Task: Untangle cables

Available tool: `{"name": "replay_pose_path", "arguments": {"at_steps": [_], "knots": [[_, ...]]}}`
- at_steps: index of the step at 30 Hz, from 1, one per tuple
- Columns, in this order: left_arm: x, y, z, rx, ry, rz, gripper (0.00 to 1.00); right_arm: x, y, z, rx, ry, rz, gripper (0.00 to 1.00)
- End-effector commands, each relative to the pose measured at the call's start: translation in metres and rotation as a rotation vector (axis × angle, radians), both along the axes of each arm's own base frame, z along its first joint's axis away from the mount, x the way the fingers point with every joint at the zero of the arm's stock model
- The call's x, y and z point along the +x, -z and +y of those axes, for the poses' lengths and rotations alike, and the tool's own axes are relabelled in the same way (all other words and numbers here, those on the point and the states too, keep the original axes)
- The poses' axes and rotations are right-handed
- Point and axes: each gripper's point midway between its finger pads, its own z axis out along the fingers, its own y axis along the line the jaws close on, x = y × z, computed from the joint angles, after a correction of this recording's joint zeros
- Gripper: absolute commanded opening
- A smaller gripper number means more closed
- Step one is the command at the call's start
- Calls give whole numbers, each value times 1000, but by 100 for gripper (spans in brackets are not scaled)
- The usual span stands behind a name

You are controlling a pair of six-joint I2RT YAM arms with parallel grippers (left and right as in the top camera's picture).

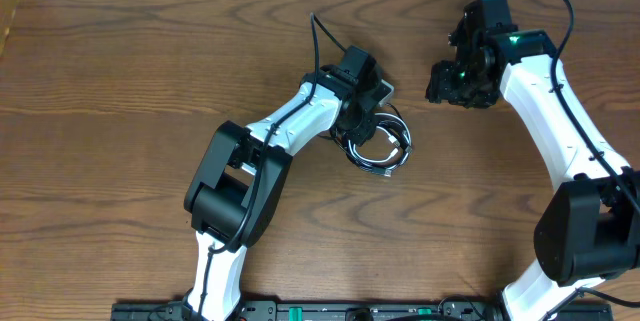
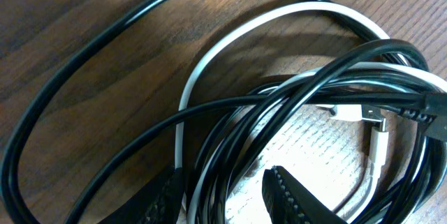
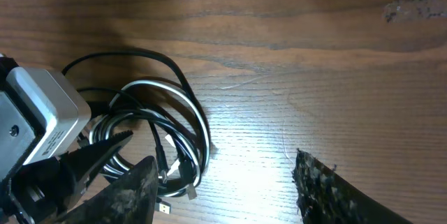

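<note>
Wood-grain desk (image 1: 120, 81) carries the coiled cables (image 1: 380, 147) near its centre. Directly over them sits the left tool (image 2: 225, 199), jaws apart, straddling black and white strands. The right tool (image 3: 227, 189), jaws apart and empty, hangs to their right, farther off.

My left arm (image 1: 290, 121) reaches toward mid-table, and the left gripper (image 2: 222, 190) points down with its jaws partly parted. My right arm (image 1: 560, 121) stretches forward, and the right gripper (image 3: 223, 175) hovers with its jaws partly apart.
</note>
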Motion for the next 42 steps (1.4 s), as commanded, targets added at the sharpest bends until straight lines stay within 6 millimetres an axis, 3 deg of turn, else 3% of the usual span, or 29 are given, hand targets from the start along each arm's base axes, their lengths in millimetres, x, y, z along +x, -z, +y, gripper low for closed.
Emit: {"name": "replay_pose_path", "arguments": {"at_steps": [1,5,7,9,11,15,17,22,25,28,33,37,42], "knots": [[1,4,-1,10,20,-5,41,-2,5,-1,-1,-2,18,59],[-4,11,-7,16,37,4,40,-3,5,-1,0,-3,21,59],[-8,15,-9,20,46,10,27,-4,6,-1,2,-4,27,59],[-9,13,-11,18,37,13,8,-6,6,-1,1,-4,35,59],[-6,4,-12,4,0,10,8,-8,6,2,15,-9,42,60],[9,-47,-6,-55,-132,-13,7,-12,0,24,126,-119,37,60],[14,-86,-2,-101,-190,-47,8,-13,-6,37,198,-191,20,62],[10,-180,8,-241,-272,-169,8,-18,-38,70,382,-373,-78,66],[2,-221,12,-307,-290,-230,7,-21,-63,78,441,-433,-152,69],[-7,-250,17,-347,-286,-280,8,-22,-84,80,453,-452,-219,71],[-16,-271,23,-387,-316,-293,8,-18,-107,80,462,-411,-283,67],[-21,-284,21,-428,-310,-296,7,-5,-90,68,387,-196,-211,57],[-26,-305,24,-467,-305,-344,8,-6,-40,41,119,41,-84,46]]}}
